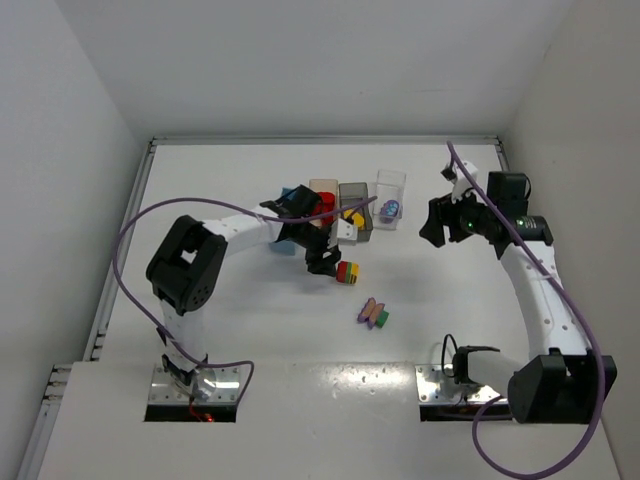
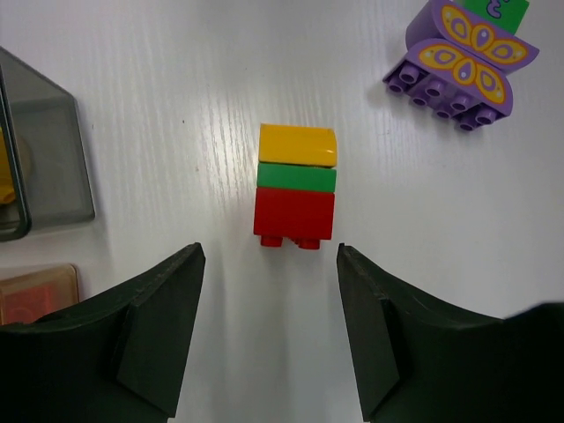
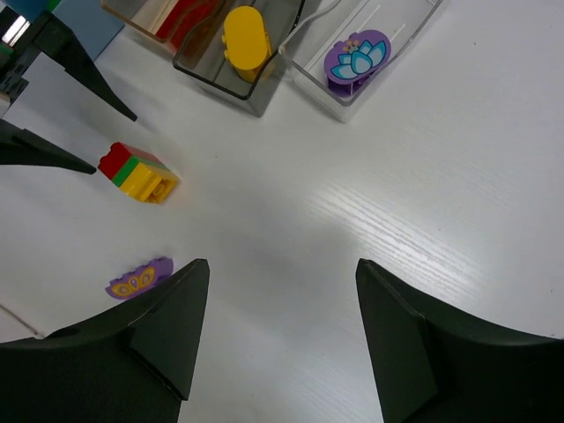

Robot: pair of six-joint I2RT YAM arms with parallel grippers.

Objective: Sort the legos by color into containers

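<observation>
A stack of legos (image 2: 296,187), yellow on green on red, lies on its side on the table just ahead of my left gripper (image 2: 270,254), which is open and empty. In the top view that gripper (image 1: 328,264) sits right beside the stack (image 1: 348,272). A purple butterfly lego (image 2: 463,57) joined to a green one (image 2: 500,9) lies further out; the pair (image 1: 373,314) shows mid-table from above. My right gripper (image 3: 282,264) hangs open over bare table, empty. The containers stand in a row: pale orange (image 1: 322,188), dark grey (image 1: 353,192), clear (image 1: 391,185), and light blue (image 1: 292,194) mostly hidden by the left arm.
A yellow lego (image 3: 245,40) lies in the dark grey bin, a purple flower piece (image 3: 355,57) in the clear bin, and red pieces (image 3: 189,18) in the pale orange one. White walls enclose the table on the left, back and right.
</observation>
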